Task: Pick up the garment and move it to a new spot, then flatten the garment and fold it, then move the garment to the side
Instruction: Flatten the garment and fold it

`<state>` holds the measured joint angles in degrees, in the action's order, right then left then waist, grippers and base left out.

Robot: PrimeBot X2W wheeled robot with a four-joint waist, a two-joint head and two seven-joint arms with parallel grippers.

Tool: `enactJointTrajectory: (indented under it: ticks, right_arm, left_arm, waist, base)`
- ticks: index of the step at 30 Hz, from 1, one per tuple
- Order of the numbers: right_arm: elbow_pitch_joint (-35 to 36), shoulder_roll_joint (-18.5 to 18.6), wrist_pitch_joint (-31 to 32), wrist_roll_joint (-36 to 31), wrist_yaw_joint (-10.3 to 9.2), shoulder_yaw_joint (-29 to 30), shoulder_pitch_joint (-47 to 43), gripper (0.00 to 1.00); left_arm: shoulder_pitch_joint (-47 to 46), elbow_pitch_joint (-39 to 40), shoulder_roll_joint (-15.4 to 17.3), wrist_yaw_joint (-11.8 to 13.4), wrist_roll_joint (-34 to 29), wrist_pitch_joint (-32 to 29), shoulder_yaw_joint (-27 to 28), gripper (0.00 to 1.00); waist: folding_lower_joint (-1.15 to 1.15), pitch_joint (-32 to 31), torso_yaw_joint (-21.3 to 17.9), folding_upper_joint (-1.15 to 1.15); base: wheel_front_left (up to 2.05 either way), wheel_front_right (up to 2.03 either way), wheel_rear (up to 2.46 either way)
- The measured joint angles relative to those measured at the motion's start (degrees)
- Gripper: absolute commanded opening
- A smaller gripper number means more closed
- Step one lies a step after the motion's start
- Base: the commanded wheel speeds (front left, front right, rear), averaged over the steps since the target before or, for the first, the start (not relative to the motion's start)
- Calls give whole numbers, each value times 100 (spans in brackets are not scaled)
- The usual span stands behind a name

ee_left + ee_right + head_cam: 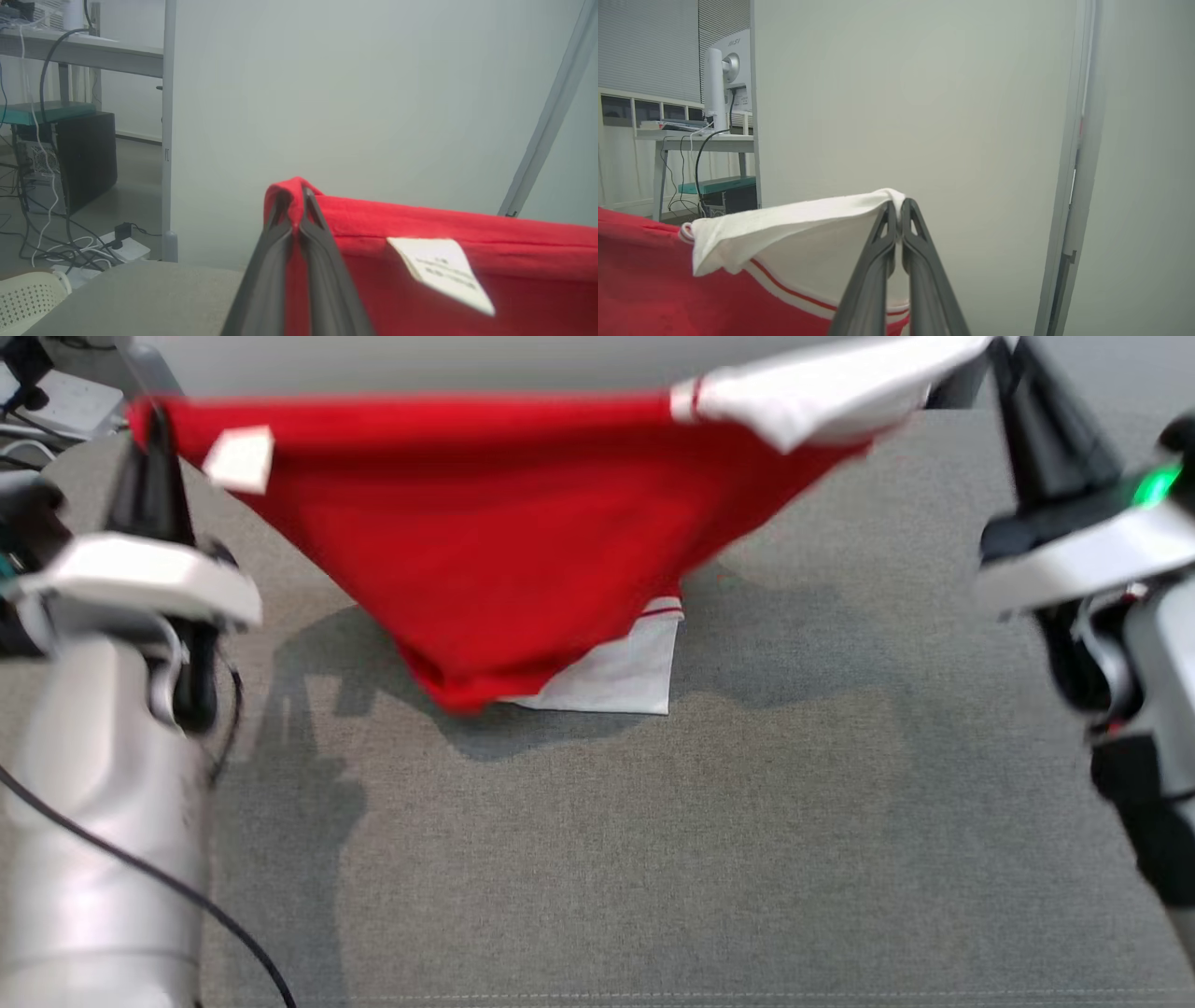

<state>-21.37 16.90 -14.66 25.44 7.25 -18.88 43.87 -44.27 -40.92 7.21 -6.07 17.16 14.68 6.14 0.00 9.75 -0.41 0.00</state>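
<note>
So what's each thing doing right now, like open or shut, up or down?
red and white fabric garment: held up between both tools, sagging, lowest end touching the table
left tool: shut on the garment's red edge
right tool: shut on the garment's white part
white rectangular label: hanging off the red edge
grey cloth-covered table: under the garment

Each arm ends in two long, tapering fingers of matt dark grey, on the left gripper (154, 420) as on the right gripper (1010, 355), and the wrist views show narrow cut-outs near their tips. Behind the fingers sits a flat white wrist housing (140, 574), and the one on the right arm carries a glowing green light (1158, 485). The left forearm (103, 821) is a rounded silver-grey shell crossed by a thin black cable (140, 873), while the right forearm (1153, 803) is pale grey above and black below.
</note>
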Motion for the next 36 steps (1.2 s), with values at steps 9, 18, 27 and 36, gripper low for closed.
enactJointTrajectory:
  ticks: [9,18,27,36]
  right_arm:
    - [249,-78,0,-57,1,224,508,0]
    - [73,154,172,636,1,-775,-240,0]
    - [568,970,2789,3498,0,-2918,-938,0]
    - [163,1201,4187,4620,-1,-2814,1105,0]
  left_arm:
    - [-617,-665,313,-100,129,-52,-158,0]
    - [234,-898,579,-101,423,-1158,-357,0]
    - [1516,-556,556,-100,1461,-3941,-1675,0]
    - [524,705,1133,-148,2996,-5393,-2120,0]
  waist:
    - [0,-540,-53,0]
    - [0,-862,-196,0]
    - [0,-165,-190,0]
    - [0,1074,-185,0]
  base:
    - [0,0,0]
    - [0,0,0]
    - [0,0,0]
    - [0,0,0]
